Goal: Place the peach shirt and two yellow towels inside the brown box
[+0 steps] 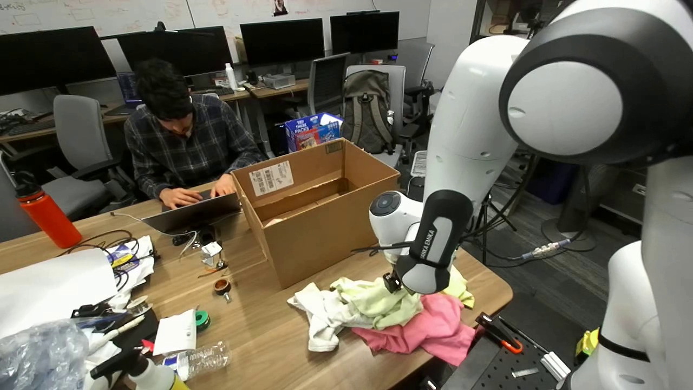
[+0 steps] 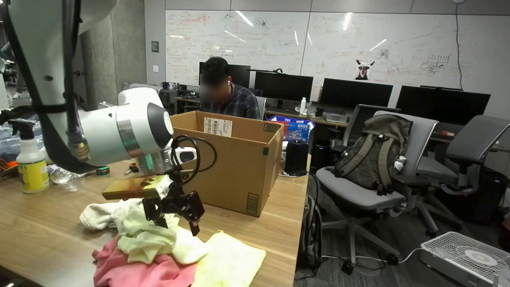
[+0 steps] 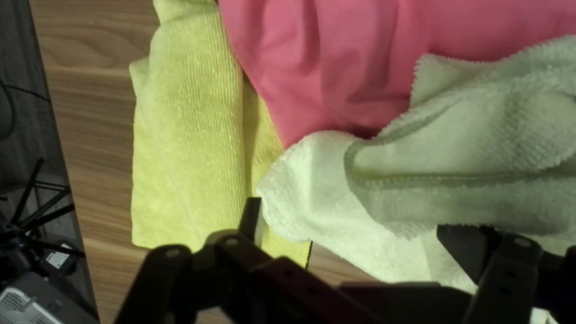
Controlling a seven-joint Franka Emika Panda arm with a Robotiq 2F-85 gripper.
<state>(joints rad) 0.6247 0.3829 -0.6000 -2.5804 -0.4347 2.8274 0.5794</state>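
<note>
Gripper (image 2: 178,226): low, jaws spread wide
Pale yellow towel (image 1: 379,300): rumpled, right under the gripper
Bright yellow towel (image 2: 231,261): flatter, below and to one side
Pink cloth (image 1: 425,327): below the gripper too, partly covered by the rumpled towel
Brown box (image 1: 325,238): near the gripper, upright, top open
Person (image 1: 189,132): well beyond, past the box

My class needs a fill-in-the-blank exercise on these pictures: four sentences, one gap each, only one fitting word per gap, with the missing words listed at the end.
1. The gripper is not shut but ____.
2. In the wrist view, the leftmost towel is coloured ____.
3. The printed label on the brown box has a background coloured ____.
4. In an exterior view, the backpack rests on a grey ____.

Missing words: open; yellow; white; chair.
</note>
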